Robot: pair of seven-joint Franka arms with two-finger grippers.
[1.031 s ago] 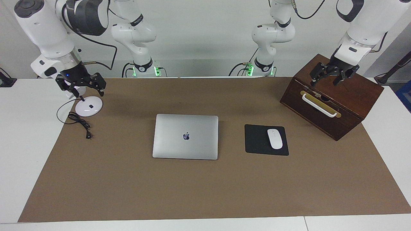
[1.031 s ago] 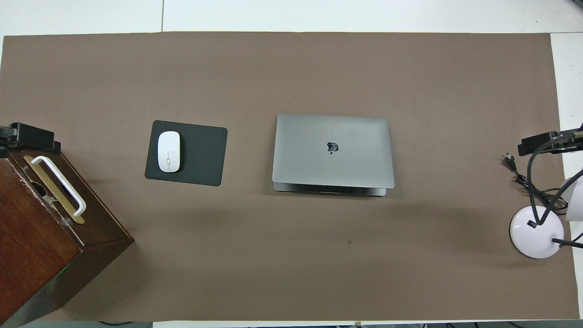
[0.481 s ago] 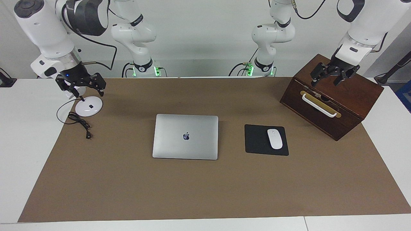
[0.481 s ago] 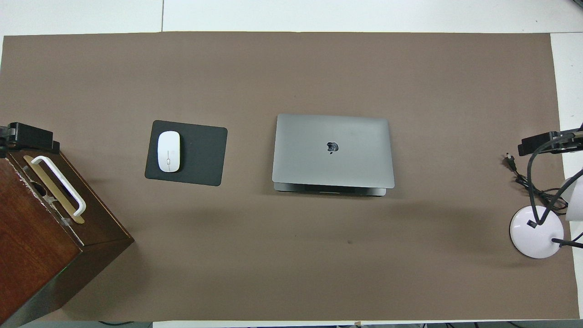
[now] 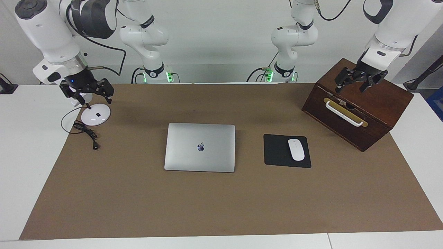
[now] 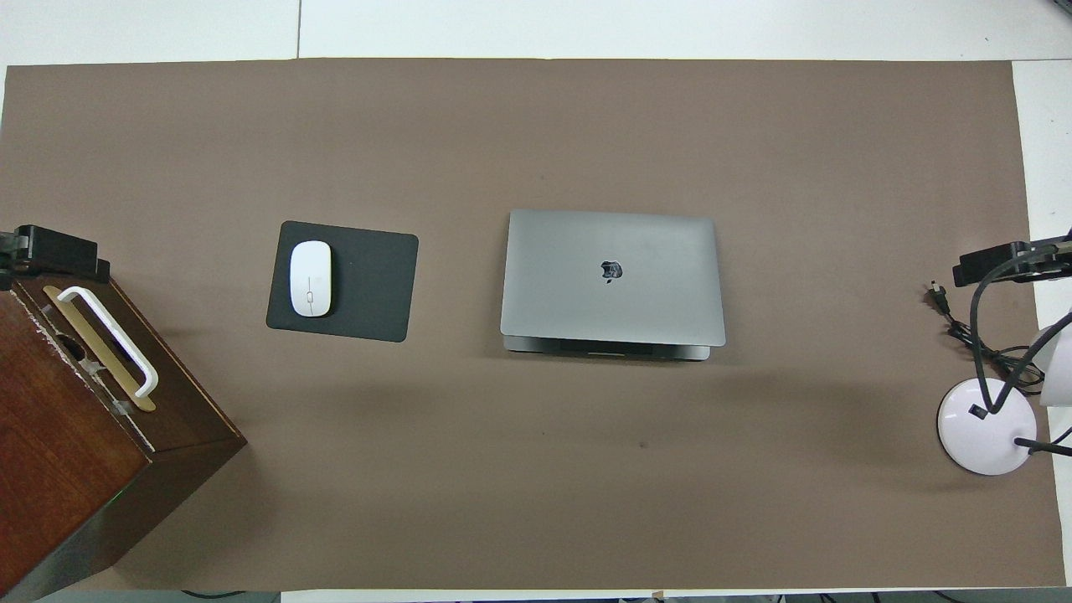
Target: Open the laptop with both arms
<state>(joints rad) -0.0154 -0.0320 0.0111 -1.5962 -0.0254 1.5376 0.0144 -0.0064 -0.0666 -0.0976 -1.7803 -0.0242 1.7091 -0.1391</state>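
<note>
The laptop lies shut and flat in the middle of the brown mat, lid up with the dark apple logo showing; it also shows in the overhead view. My left gripper hangs open and empty over the top of the wooden box, at the left arm's end of the table; only its tip shows in the overhead view. My right gripper hangs open and empty over the white lamp base at the right arm's end; it also shows in the overhead view. Both are well away from the laptop.
A dark wooden box with a white handle stands at the left arm's end. A black mouse pad with a white mouse lies between box and laptop. A white lamp base and black cable lie at the right arm's end.
Neither gripper has moved. The laptop and the other things have not moved.
</note>
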